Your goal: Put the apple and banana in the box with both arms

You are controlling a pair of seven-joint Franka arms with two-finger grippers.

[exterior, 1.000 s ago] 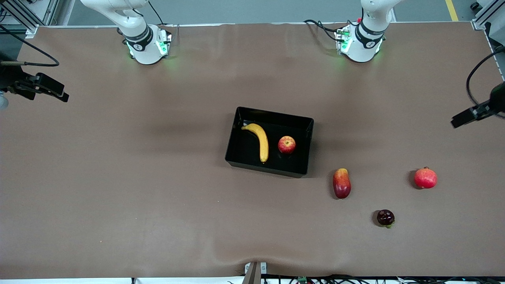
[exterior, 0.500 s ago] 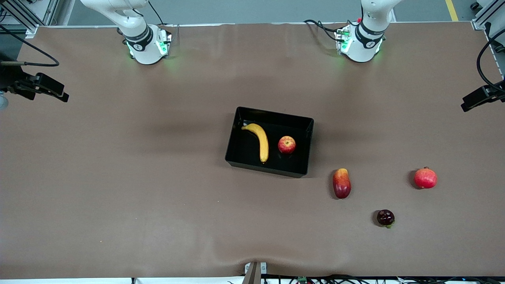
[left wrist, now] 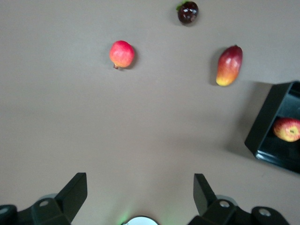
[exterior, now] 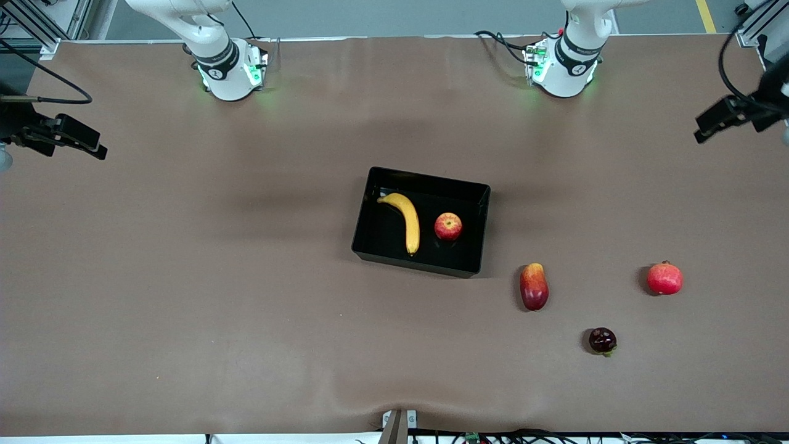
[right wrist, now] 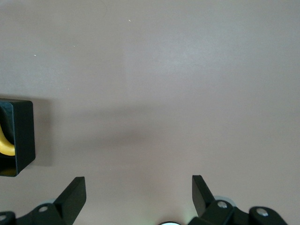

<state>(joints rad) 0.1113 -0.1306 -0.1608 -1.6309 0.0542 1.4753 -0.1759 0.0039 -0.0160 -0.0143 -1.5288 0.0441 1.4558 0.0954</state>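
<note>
Over the table's two ends, the left gripper point(exterior: 709, 126) and right gripper point(exterior: 86, 143) hang with jaws spread, holding nothing. Banana point(exterior: 407, 219) and apple point(exterior: 448, 226), at its three o'clock, lie inside the box point(exterior: 425, 182) mid-table.

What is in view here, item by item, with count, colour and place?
box: 1, black, mid-table
banana: 1, yellow, in the box
apple: 1, red-yellow, in the box beside the banana
mango: 1, red-yellow, on the table beside the box, toward the left arm's end
pomegranate: 1, red, nearer the left arm's end than the mango
dark fruit: 1, dark red, nearest the camera
left claw: open, over the left arm's end
right claw: open, over the right arm's end
</note>
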